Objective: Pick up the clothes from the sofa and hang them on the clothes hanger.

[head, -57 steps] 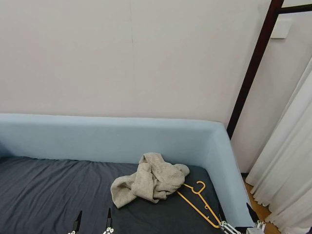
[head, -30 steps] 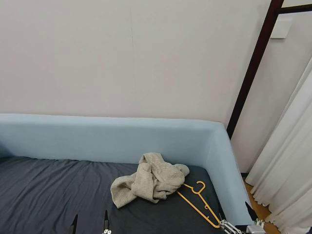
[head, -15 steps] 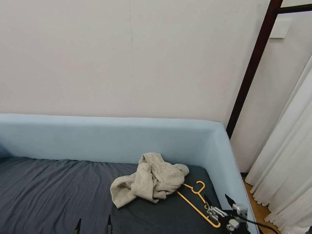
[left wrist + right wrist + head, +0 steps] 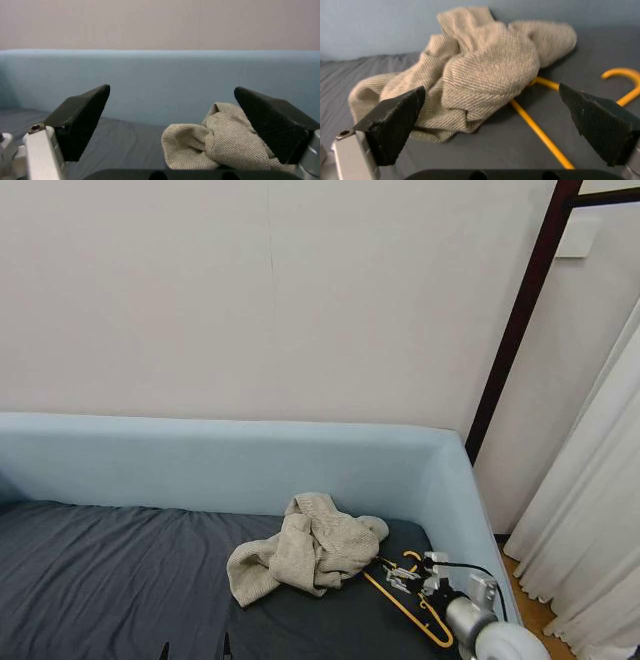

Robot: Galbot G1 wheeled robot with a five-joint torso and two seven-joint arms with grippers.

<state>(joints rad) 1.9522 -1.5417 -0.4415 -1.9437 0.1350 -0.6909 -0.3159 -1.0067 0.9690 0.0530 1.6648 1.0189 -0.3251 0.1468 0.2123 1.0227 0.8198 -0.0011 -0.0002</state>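
Observation:
A crumpled beige knit sweater [image 4: 305, 555] lies on the sofa's dark grey seat [image 4: 100, 570], near its right end. An orange hanger [image 4: 412, 598] lies flat just right of the sweater, its hook close to the cloth. My right gripper [image 4: 397, 570] hovers over the hanger's hook end, open and holding nothing. In the right wrist view the sweater [image 4: 480, 71] and the hanger [image 4: 540, 131] lie ahead of the spread right gripper [image 4: 492, 127]. My left gripper [image 4: 195, 650] hovers high over the seat's front, open; its wrist view has the sweater [image 4: 220, 142] beyond the left gripper [image 4: 175, 123].
A light blue backrest [image 4: 250, 465] and right armrest [image 4: 460, 530] border the seat. A dark wooden post [image 4: 515, 330] rises behind the sofa's right end, next to a white curtain [image 4: 600, 530]. A pale wall stands behind.
My right gripper has come down from the lower right corner and moved left and forward, over the hanger toward the sweater. The left gripper has sunk slightly. The sweater and hanger lie unchanged.

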